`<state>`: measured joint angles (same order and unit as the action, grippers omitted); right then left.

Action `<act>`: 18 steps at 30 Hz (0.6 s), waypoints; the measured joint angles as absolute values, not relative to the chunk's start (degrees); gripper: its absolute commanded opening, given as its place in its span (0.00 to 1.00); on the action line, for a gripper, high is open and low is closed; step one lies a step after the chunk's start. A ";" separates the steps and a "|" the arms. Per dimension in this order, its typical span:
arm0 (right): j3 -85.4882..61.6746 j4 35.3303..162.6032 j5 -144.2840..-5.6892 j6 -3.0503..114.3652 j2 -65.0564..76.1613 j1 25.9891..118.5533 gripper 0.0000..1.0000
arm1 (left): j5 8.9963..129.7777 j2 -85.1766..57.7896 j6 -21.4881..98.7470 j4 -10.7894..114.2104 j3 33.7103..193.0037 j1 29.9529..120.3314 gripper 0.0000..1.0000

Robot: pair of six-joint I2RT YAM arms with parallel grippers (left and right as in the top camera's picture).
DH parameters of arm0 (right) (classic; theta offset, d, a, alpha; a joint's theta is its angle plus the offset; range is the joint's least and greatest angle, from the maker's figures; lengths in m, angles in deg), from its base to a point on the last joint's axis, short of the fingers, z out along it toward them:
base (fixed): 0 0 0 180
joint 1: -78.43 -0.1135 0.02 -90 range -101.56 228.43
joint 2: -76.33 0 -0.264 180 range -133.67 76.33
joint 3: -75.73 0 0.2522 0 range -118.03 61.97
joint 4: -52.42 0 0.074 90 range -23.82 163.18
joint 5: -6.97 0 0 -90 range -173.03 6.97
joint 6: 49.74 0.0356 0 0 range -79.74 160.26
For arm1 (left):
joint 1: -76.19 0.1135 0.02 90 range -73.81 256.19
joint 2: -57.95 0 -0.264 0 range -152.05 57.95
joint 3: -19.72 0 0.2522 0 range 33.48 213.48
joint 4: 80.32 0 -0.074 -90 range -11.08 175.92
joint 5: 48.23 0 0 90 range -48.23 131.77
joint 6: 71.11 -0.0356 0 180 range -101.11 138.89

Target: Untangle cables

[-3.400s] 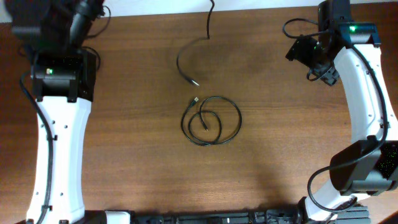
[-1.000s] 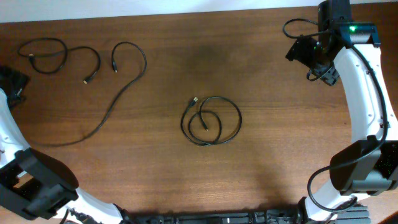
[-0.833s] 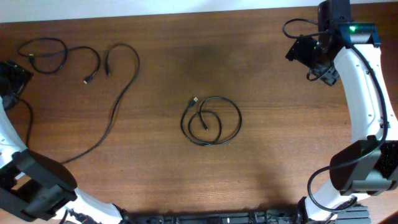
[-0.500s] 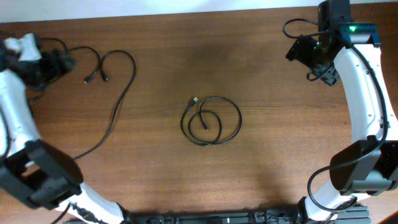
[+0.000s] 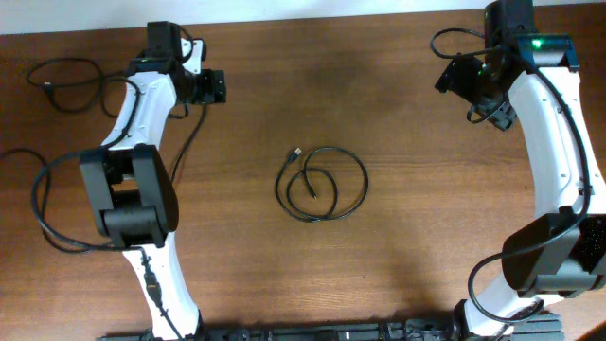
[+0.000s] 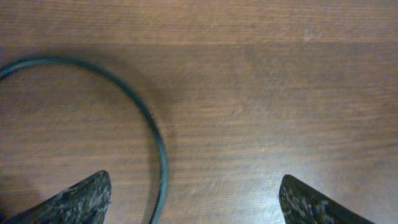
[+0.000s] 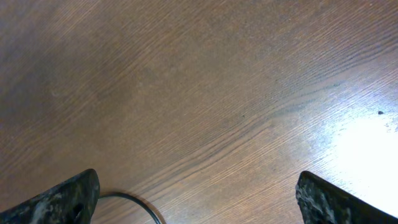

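Note:
Three thin black cables lie on the brown table. One is coiled [image 5: 365, 186] at the centre, a plug tip at its upper left. A second forms a loop [image 5: 68, 62] at the top left. The third, a long cord [image 5: 192, 137], runs down from under my left gripper [image 5: 216, 87] and disappears behind the left arm. In the left wrist view that cord [image 6: 163, 168] arcs between the widely spread fingers, close to the left finger [image 6: 78, 199]; my left gripper [image 6: 193, 208] is open and grips nothing. My right gripper [image 5: 453, 78] hangs open at the top right, over bare wood [image 7: 199, 205].
The left arm's white links and base [image 5: 133, 199] cover the table's left side, with a thicker black wire [image 5: 40, 194] looping beside them. The right arm [image 5: 559, 142] runs along the right edge. A dark curved wire [image 7: 134, 202] shows low in the right wrist view.
My left arm swung from the far left edge rightwards across the top, and its jaws spread wider. The long cord's upper loop shifted and is partly hidden. The right arm and the coil stayed still.

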<state>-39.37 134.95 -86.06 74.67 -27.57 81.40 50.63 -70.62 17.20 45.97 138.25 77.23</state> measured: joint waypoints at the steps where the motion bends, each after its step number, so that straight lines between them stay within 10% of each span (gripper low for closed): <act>1: -39.37 134.98 -86.06 74.65 -27.57 81.40 0.98 | 49.76 -71.12 17.33 46.72 138.25 76.62 0.85; 11: -39.37 134.95 -86.06 74.69 -27.57 81.40 0.98 | 41.91 -76.48 18.36 48.29 138.25 75.02 0.39; 15: -39.37 134.95 -86.06 74.69 -27.57 81.40 0.99 | 41.28 -76.48 18.44 48.16 138.25 75.02 0.01; 18: -39.37 134.93 -86.06 74.69 -27.57 81.40 0.98 | 41.08 -76.48 18.44 48.05 138.27 75.02 0.00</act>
